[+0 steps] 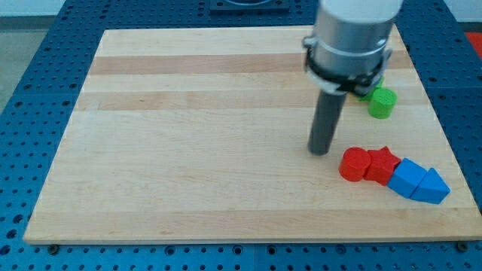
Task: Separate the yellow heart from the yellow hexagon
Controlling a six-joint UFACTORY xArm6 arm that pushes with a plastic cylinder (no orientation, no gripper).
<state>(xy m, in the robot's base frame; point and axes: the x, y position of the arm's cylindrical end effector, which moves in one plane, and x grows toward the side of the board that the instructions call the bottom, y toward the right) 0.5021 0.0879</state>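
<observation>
One green block (pixel 382 102) sits half-hidden behind the arm (pixel 354 38).

Open desk (pixel 188 150): the view's left and middle hold no blocks.
Right-side cluster: red cylinder (pixel 354 164), red star (pixel 382 165), blue cube (pixel 407 178) and blue triangle (pixel 431 187) touch in a row.
My tip (pixel 320 151): just left of the red cylinder, apart.
Upper right: green blocks (pixel 381 102), partly hidden behind the arm.
</observation>
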